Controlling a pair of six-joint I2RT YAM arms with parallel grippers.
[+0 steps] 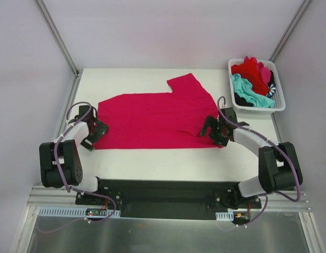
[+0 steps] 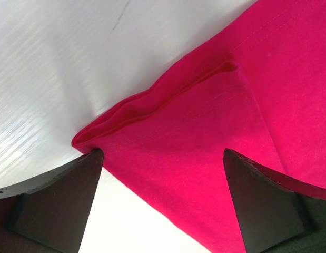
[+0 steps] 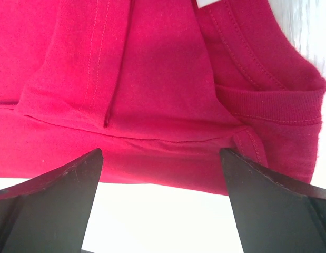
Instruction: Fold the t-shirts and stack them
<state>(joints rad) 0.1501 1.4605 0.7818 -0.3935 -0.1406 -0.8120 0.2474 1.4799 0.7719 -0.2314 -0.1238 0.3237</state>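
Note:
A large magenta-pink t-shirt [image 1: 152, 118] lies flat across the middle of the table, one sleeve sticking out toward the back. My left gripper [image 1: 94, 133] stands open at the shirt's near left corner, where a doubled hem edge [image 2: 152, 103] shows between its fingers [image 2: 68, 195]. My right gripper [image 1: 214, 132] is open at the near right corner, over the collar ribbing [image 3: 268, 100] and the near edge of the cloth [image 3: 163, 168]. Neither gripper holds any fabric. More t-shirts, red [image 1: 252, 68], teal [image 1: 247, 92] and dark striped [image 1: 272, 90], are piled in the basket.
A white slotted plastic basket [image 1: 281, 105] stands at the back right of the table. White walls enclose the table on three sides. The arm bases and a black rail [image 1: 163, 192] run along the near edge.

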